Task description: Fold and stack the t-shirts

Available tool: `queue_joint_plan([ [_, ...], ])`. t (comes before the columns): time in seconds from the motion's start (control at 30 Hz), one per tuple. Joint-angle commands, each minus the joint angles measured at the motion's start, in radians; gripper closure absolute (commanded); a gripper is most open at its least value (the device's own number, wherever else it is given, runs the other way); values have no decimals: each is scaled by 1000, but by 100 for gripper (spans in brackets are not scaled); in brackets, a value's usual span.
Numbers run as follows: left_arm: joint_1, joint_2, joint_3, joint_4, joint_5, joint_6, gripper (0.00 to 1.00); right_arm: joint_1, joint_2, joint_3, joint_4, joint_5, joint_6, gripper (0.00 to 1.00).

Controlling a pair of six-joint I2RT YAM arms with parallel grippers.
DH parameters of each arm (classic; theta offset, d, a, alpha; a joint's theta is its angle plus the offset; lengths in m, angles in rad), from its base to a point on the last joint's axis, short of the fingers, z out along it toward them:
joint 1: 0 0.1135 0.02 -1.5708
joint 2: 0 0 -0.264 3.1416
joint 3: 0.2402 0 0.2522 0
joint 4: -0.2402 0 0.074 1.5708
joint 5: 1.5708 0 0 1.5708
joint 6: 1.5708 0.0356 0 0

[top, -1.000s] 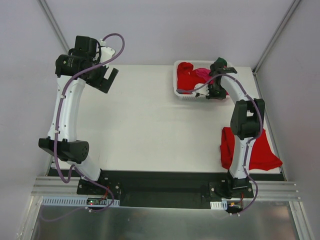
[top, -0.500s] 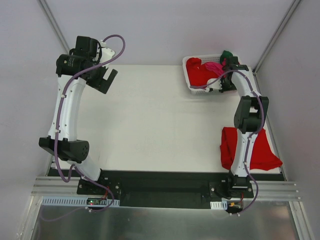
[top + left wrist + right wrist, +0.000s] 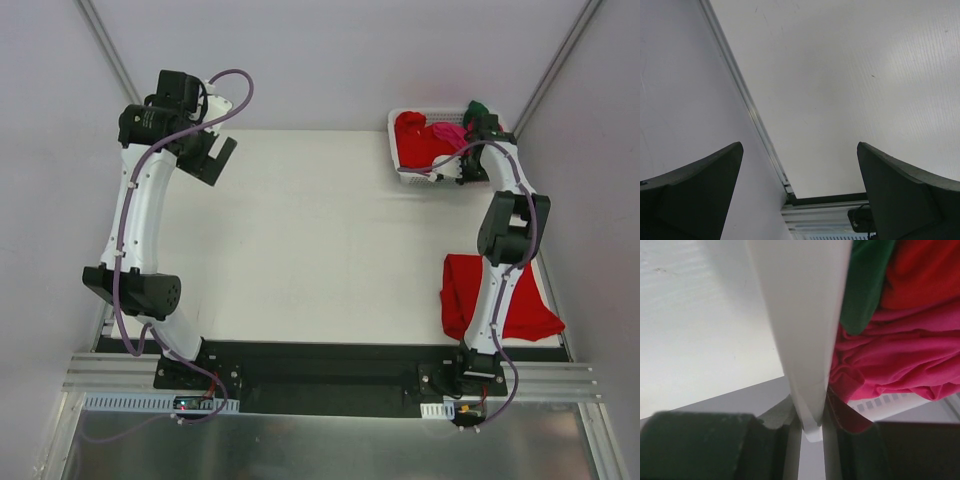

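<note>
Robot arms over a plain white table (image 3: 300, 230), read left to right. At far left, the left gripper (image 3: 207, 155) hung above the surface with its jaws spread wide and nothing between them. Across at the far right corner stood a white slotted plastic basket (image 3: 405, 178), and we saw the right gripper (image 3: 810, 412) pinched together on its thin side wall, not on any cloth. Inside lay a crumpled bright red t-shirt (image 3: 418, 140), a magenta-pink t-shirt (image 3: 890, 355) bunched just beside the clamped wall, and a dark green t-shirt (image 3: 867, 285) at the far edge, all touching. Nearer the bases, by the right arm, a second red t-shirt (image 3: 520, 300) lay spread on the table, partly hidden by that arm. We judged the shirts light, limp and likely to bunch and drag one another along; each would sag from a single pinch. Best hold, in our view: shoulder seams or hem corners, one per gripper, so the cloth would hang flat for folding.
</note>
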Motion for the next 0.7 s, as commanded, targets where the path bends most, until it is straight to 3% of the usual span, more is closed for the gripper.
queue_joint_plan([
  [0.0,-18,4,46,-26,-9,13,1,-55,2,-47,-24,114,-98,78],
  [0.37,-26,1,48,-29,-11,16,1,-74,13,-41,16,138,-123,76],
  [0.47,-26,-2,45,-31,-3,17,1,-71,-15,-76,44,140,-118,46],
  [0.5,-24,-2,46,-31,-2,17,1,-66,-27,-93,57,140,-114,29],
  [0.57,-24,-2,48,-32,6,17,1,-60,-56,-144,103,138,-107,16],
  [0.6,-26,-2,51,-32,7,17,1,-49,-93,-156,122,129,-75,3],
  [0.67,-26,-4,57,-32,14,17,0,-31,-128,-155,110,100,-17,0],
])
